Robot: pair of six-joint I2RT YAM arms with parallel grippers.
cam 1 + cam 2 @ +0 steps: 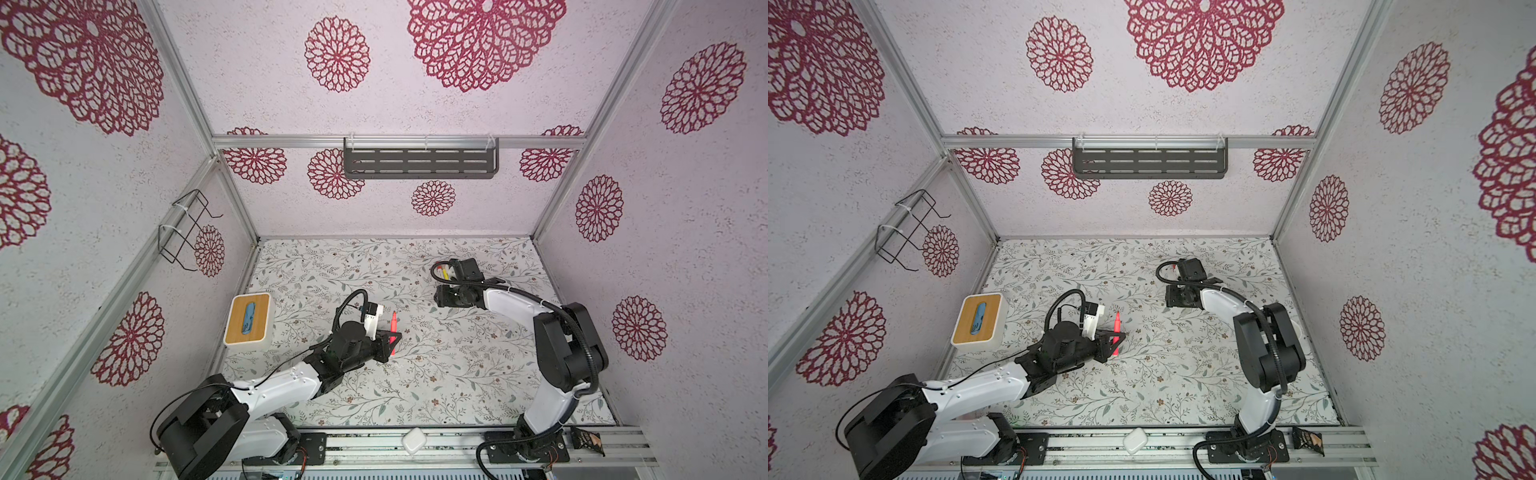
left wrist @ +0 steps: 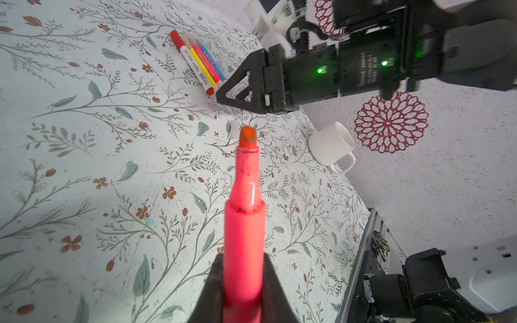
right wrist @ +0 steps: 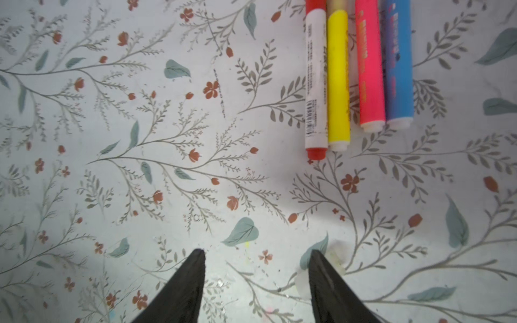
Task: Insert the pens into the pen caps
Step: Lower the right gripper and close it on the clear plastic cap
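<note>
Floral-papered bench (image 3: 140, 167) carries four pens (image 3: 369, 70) in a row, seemingly capped. Left hand (image 2: 242, 260) clamps the pink pen (image 2: 244, 223), tip bare; right hand (image 3: 257, 251) hangs half-open, empty, beside a pale cap (image 2: 233, 128). That pairing looks left.

Pale textured walls (image 1: 257, 83) bear crimson flower medallions (image 1: 337, 54); a dark slotted shelf (image 1: 420, 163) hangs well beyond the left claw (image 1: 392, 338); leafy-printed table (image 1: 457, 374).

Left pincer (image 1: 1115, 337) grips pink pen (image 1: 1117, 322)
</note>
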